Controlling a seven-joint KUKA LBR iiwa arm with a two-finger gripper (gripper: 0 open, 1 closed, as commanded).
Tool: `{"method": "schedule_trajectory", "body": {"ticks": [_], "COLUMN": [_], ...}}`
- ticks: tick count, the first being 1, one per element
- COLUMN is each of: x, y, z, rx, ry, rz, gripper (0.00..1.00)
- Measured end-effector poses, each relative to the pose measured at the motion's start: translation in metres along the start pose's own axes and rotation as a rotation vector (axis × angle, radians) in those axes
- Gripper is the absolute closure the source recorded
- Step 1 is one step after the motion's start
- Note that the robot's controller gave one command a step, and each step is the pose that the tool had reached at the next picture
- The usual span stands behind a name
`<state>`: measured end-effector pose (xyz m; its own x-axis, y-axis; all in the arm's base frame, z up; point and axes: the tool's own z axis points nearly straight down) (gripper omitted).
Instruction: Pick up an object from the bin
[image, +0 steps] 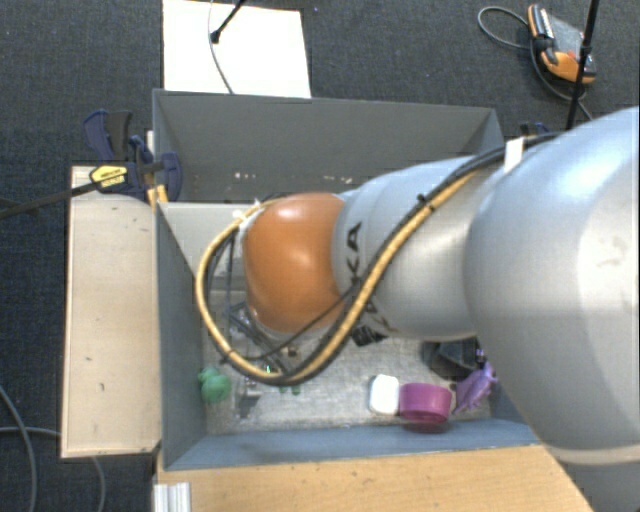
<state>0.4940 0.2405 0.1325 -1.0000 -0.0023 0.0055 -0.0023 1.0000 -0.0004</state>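
The grey metal bin (350, 442) holds a few loose things along its front wall: a purple cup (425, 402) towards the right corner, a white block (384, 394) just beside it, and a small green lump (212, 385) near the left corner. The gripper (247, 398) hangs just beside the lump, below the arm's orange cover (290, 260); open or closed, I cannot tell

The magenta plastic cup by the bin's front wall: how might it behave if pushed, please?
The magenta plastic cup looks round and small, so probably light and apt to roll. A white rounded lump lies beside it; a push might nudge that too.
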Motion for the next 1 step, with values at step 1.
{"method": "schedule_trajectory", "body": {"ticks": [1], "x": [-0.0024], "y": [-0.0007], "z": [-0.0034], "rx": [-0.002], "ry": [-0.007], "rz": [0.004], "gripper": [0.00]}}
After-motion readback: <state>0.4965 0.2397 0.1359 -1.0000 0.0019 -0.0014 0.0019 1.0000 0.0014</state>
